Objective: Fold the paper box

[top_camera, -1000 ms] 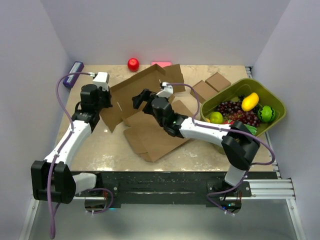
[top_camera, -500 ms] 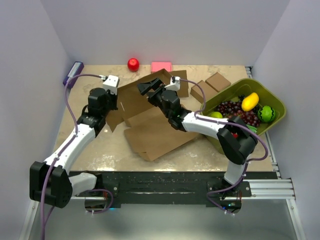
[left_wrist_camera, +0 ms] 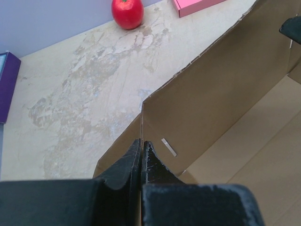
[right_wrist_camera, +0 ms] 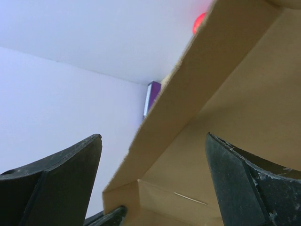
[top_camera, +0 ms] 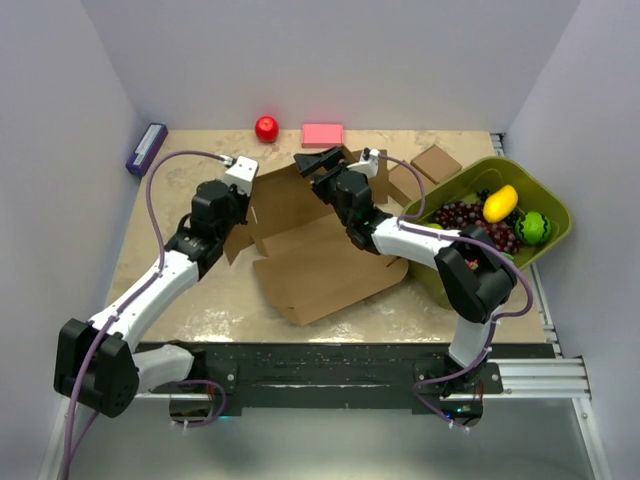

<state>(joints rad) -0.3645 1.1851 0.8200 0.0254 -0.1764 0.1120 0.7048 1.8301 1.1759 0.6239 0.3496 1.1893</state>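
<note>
The paper box lay in the middle of the worktop, its flat brown base spread toward the near edge and its long far wall raised and leaning. The left pincer was clamped shut on the box's left end. In the left wrist view its black fingers pressed together on the thin cardboard edge, just below the corner where the side flap met the long wall. The right pincer hung over the far side of the box with its jaws spread wide and holding nothing. In the right wrist view the upper edge of the raised wall ran between the two dark fingers; whether either finger touched the cardboard could not be told. Along the far edge of the worktop sat a red apple and, just to its right, a pink block, both apart from the box. A purple item lay at the far left corner. Two small brown boxes rested behind the right arm near the far right corner. A green basket stood at the right edge, holding dark grapes, a yellow fruit and a round green fruit.
</note>
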